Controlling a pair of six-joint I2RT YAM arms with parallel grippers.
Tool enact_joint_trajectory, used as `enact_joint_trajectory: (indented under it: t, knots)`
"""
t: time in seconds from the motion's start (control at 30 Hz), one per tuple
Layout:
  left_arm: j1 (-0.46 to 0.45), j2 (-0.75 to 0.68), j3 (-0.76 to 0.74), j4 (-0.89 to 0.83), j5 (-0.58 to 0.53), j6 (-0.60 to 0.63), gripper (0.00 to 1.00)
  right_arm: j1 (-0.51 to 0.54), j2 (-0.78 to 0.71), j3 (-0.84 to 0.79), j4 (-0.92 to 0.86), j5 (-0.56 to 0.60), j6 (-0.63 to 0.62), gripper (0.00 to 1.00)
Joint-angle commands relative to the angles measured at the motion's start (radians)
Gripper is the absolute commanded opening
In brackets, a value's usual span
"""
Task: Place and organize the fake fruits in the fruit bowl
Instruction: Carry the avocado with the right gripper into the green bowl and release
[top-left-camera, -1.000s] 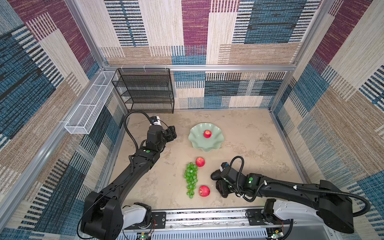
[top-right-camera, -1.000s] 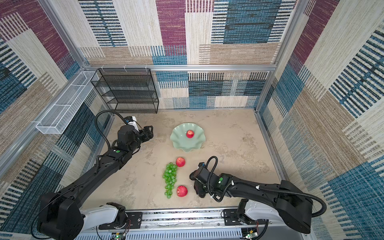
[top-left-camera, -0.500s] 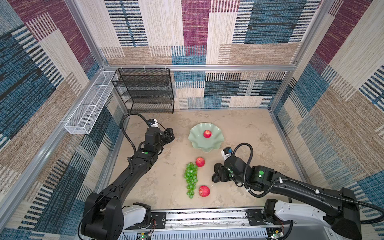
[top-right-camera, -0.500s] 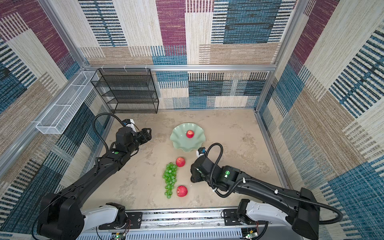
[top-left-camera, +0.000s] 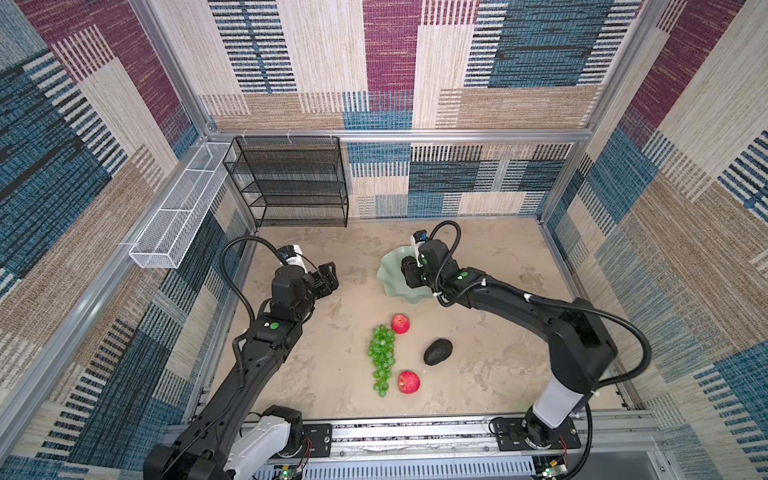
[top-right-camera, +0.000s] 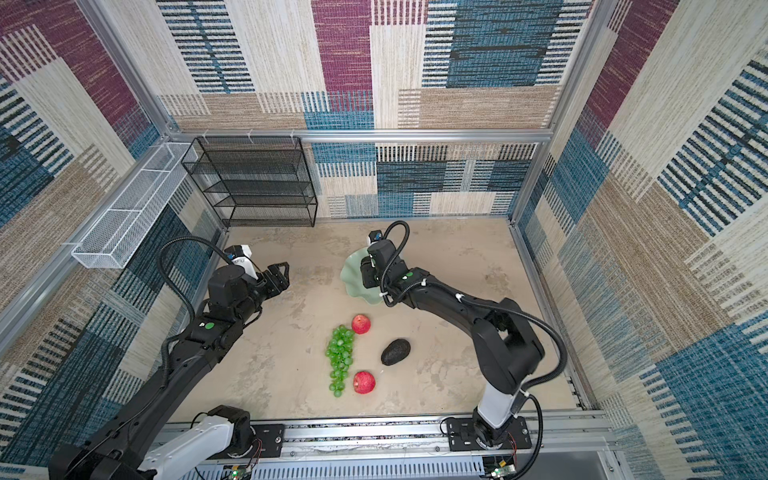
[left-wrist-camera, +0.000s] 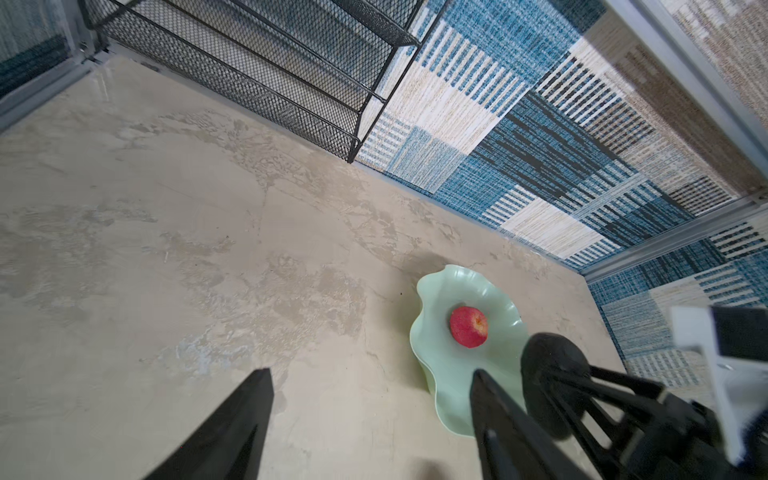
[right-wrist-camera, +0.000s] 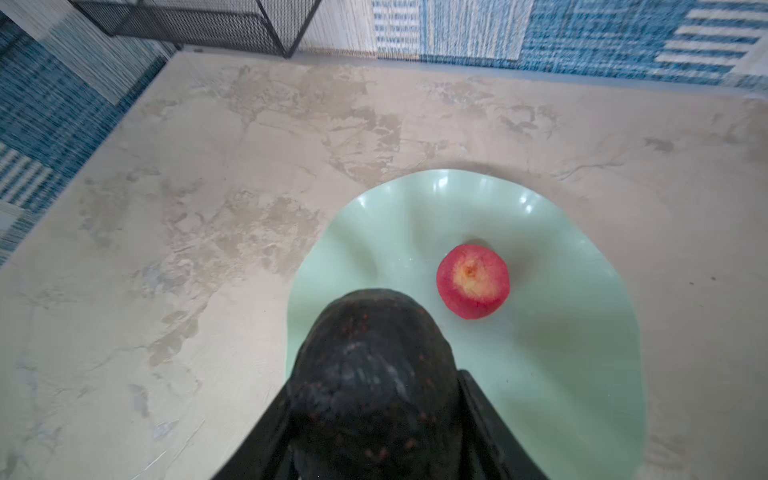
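The pale green fruit bowl stands at mid table with one red apple in it. Above the bowl's near rim, my right gripper is shut on a dark avocado. On the table in front lie a second avocado, green grapes and two apples. To the left of the bowl, my left gripper hangs open and empty.
A black mesh rack stands against the back wall at the left. A white wire basket hangs on the left wall. Patterned walls close in the table on three sides, and a rail runs along the front.
My right arm has risen from the table's front and swung back over the bowl with an avocado in its jaws. The other avocado now shows. The left arm barely moved.
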Motion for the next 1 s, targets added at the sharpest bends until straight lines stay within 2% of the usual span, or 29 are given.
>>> enact_joint_trajectory:
  t: [0.0, 0.27, 0.53, 0.67, 0.8, 0.9, 0.97]
  knots:
    - [0.002, -0.047, -0.005, -0.090, -0.048, 0.063, 0.78, -0.025, 0.115, 0.071, 0.063, -0.062, -0.064, 0.43]
    - [0.003, -0.153, 0.017, -0.241, -0.102, 0.126, 0.79, -0.048, 0.292, 0.198, 0.059, -0.064, -0.072, 0.47]
    - [0.003, -0.180, 0.004, -0.323, 0.006, 0.105, 0.78, -0.065, 0.289, 0.186, 0.075, -0.103, -0.060, 0.65]
    - [0.003, -0.171, -0.003, -0.338, 0.118, 0.083, 0.77, -0.072, 0.186, 0.143, 0.104, -0.119, -0.047, 0.72]
    - [-0.006, -0.151, -0.005, -0.339, 0.238, 0.058, 0.74, -0.084, 0.024, 0.035, 0.172, -0.118, -0.024, 0.87]
    - [-0.081, -0.107, -0.009, -0.339, 0.285, 0.046, 0.73, -0.101, -0.117, -0.103, 0.260, -0.114, 0.003, 0.98]
    - [-0.172, -0.061, -0.008, -0.338, 0.275, 0.045, 0.73, -0.109, -0.193, -0.196, 0.314, -0.108, 0.016, 1.00]
